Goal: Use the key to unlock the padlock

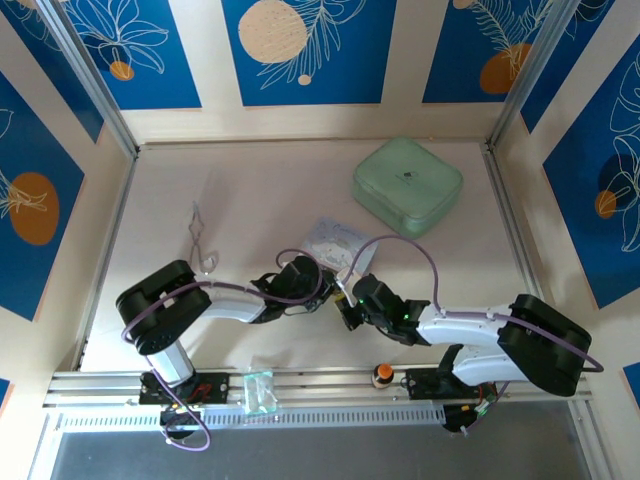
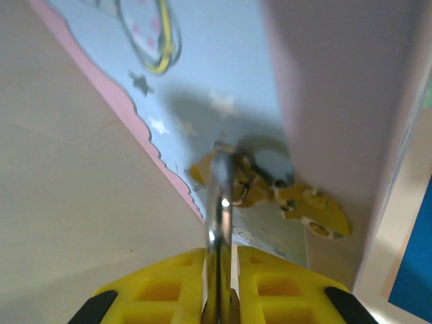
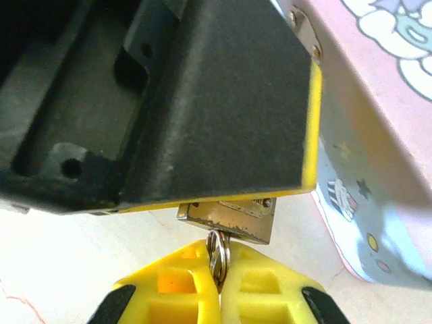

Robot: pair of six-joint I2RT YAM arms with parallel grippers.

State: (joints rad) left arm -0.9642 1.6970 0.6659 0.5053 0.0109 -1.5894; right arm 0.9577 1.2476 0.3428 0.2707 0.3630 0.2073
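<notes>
The padlock (image 3: 233, 217) shows its brass body under the black outer face of my left gripper's finger (image 3: 223, 101). In the left wrist view my left gripper (image 2: 221, 253) is shut on the padlock (image 2: 219, 216), seen edge-on as a shiny metal strip that runs up to the brassy hasp (image 2: 307, 209) of the pale blue tin (image 2: 202, 67). My right gripper (image 3: 217, 255) is shut on the key, whose silver ring (image 3: 219, 244) sticks out against the padlock's lower edge. The key's blade is hidden. From above, both grippers (image 1: 325, 292) (image 1: 348, 305) meet at mid-table.
The blue tin (image 1: 335, 240) lies just behind the grippers. A pale green box (image 1: 407, 185) sits at the back right. Silver forceps (image 1: 200, 240) lie at the left. A small orange-capped bottle (image 1: 382, 375) and a clear packet (image 1: 258, 390) rest on the front rail.
</notes>
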